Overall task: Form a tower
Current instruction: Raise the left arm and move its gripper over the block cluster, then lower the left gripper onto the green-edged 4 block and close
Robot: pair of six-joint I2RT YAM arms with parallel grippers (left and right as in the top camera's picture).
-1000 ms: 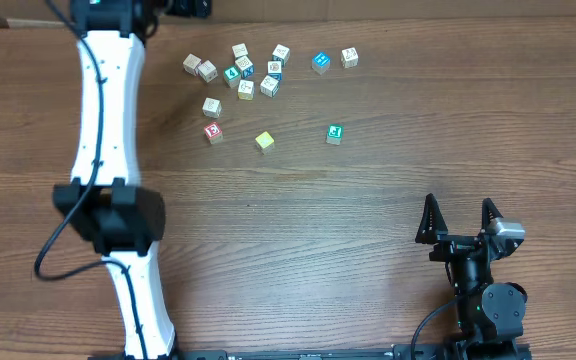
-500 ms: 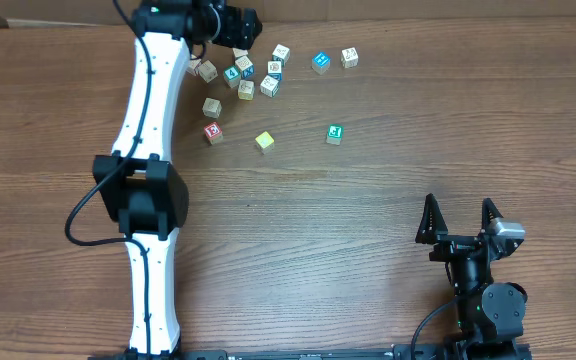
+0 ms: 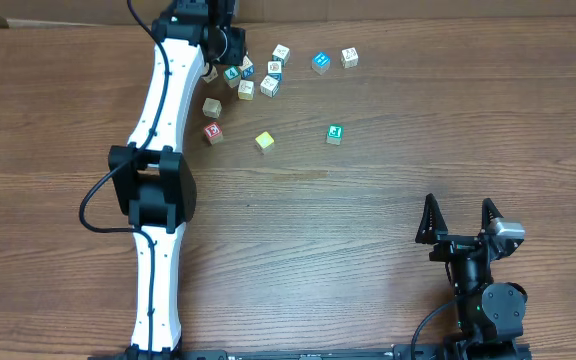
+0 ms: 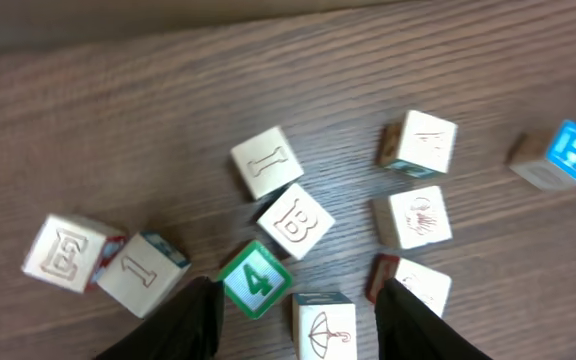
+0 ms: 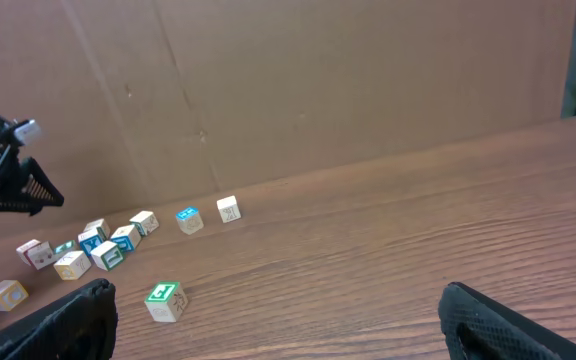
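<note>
My left gripper (image 4: 296, 305) hangs over the cluster, jaws apart above the green-faced cube (image 4: 256, 281) and umbrella cube (image 4: 323, 326); my right gripper (image 3: 459, 220) rests open. No tower yet. Closing here would pinch only air.

Cubes (image 3: 258, 72) crowd the table's (image 3: 368, 220) far edge — near side lies open.

place: we read a robot lab bench | evidence: wood-grain table (image 3: 368, 200), cardboard backdrop (image 5: 318, 80), two mounted arms, scattered wooden letter cubes (image 3: 268, 85) as test props
</note>
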